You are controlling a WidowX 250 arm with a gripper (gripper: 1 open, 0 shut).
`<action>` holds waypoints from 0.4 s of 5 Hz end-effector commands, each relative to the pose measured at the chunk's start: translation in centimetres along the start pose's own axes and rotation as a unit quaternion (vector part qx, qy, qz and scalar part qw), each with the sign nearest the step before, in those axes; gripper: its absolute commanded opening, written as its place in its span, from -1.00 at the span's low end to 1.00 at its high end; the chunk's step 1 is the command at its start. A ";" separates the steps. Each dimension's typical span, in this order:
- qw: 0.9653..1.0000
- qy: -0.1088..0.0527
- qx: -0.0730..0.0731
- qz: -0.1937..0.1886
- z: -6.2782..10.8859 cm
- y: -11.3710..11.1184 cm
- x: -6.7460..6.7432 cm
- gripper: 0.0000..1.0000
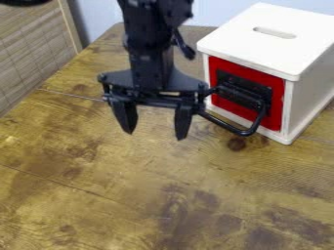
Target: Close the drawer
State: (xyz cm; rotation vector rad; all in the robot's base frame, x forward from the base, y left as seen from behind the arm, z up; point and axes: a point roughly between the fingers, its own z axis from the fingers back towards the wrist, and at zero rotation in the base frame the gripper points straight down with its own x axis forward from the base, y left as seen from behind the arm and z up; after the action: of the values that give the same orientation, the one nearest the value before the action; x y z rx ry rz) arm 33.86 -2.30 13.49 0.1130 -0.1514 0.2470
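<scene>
Worn wooden table with dark stains fills most of the shot. Over by its right edge sits the white cabinet, and the drawer with the red front and black panel faces left, its big black loop handle sticking out low toward the middle of the table. Just left of that handle hangs the black gripper, pointing down, fingers spread wide, holding nothing and not touching the handle.

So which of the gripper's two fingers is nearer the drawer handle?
The finger on the picture's right, beside the black loop handle; the other finger hangs farther left.
</scene>
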 end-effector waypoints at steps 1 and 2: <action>0.999 -0.050 -0.021 0.006 3.1 1.5 1.8 1.00; 0.999 -0.042 -0.018 0.020 2.8 -0.3 1.0 1.00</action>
State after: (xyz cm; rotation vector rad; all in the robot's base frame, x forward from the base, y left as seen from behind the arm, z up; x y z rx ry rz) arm 34.24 -2.27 14.26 0.0973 -0.1712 0.2890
